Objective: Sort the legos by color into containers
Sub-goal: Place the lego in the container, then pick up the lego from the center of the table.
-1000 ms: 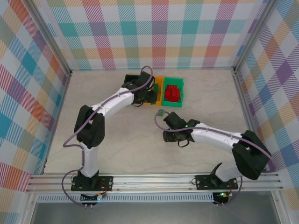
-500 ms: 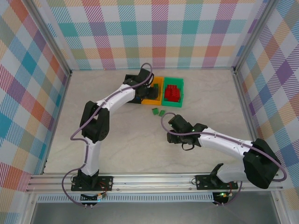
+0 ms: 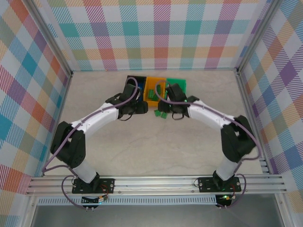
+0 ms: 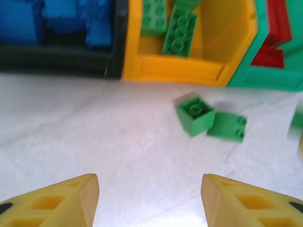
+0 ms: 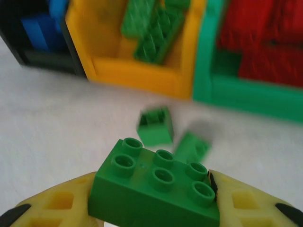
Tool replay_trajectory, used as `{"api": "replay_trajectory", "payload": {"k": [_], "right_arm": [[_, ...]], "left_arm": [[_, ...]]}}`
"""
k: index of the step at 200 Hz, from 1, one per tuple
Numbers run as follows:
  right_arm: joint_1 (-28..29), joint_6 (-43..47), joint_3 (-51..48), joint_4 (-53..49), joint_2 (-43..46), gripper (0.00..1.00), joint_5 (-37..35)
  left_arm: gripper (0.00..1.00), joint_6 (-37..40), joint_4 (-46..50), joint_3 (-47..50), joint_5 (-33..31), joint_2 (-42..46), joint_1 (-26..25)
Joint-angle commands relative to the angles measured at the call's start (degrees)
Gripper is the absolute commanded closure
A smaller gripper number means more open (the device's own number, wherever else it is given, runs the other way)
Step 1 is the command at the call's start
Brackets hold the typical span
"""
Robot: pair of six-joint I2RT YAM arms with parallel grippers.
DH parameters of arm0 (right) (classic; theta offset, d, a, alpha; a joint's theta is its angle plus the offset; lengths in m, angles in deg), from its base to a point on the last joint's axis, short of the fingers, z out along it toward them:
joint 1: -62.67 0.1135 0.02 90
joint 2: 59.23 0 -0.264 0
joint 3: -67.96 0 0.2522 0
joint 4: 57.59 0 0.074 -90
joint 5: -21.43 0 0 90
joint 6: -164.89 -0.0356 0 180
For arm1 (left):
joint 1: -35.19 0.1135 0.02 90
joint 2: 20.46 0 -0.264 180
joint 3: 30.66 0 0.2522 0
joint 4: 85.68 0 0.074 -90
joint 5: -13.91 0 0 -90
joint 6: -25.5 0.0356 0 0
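Right gripper (image 5: 151, 208) pinches a green brick (image 5: 158, 182). A second ago it hung mid-table; now it sits just short of the orange-yellow bin (image 5: 137, 75) at the far edge of the table (image 4: 94, 137), arm stretched forward and inward. Treat the drop as the likely next step. Left gripper (image 4: 149, 189), fingers spread and empty, has backed off the bins — its arm arcs low toward them. Note two loose green bricks (image 4: 195, 115), touching each other, just in front of that bin.
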Motion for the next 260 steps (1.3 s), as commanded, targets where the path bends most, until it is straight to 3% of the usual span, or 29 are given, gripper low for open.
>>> {"api": "replay_trajectory", "payload": {"k": [1, 43, 60, 93, 152, 195, 260], "right_arm": [[-1.48, 3.39, 11.31, -0.49, -7.84, 0.57, 3.63], [-2.85, 5.87, 32.22, -8.28, -23.47, 0.52, 2.48], [-2.86, 6.32, 32.86, -8.58, -24.22, 0.40, 1.65], [-2.51, 6.75, 24.45, -5.56, -17.63, 0.29, 1.84], [-1.76, 5.87, 0.00, -1.29, -1.49, 0.31, 2.71], [-1.72, 6.15, -5.01, -0.54, -4.19, 0.31, 2.62], [-1.72, 6.52, 0.61, -1.39, -13.40, 0.32, 3.06]], "left_arm": [[0.41, -2.84, -0.59, 4.75, -0.92, 4.55, 0.29], [0.40, -2.94, 1.10, 7.71, -1.12, 9.37, 0.20], [0.40, -2.36, 1.97, 7.43, -0.73, 9.72, 0.11], [0.38, -1.76, 1.37, 6.31, 0.95, 7.63, 0.11], [0.37, -2.26, -1.80, 1.39, 3.60, 0.27, -0.18], [0.37, -3.99, -4.15, 0.22, 5.99, -2.29, -0.37], [0.37, -3.39, -2.47, 3.15, 3.38, 1.07, -0.47]]}}
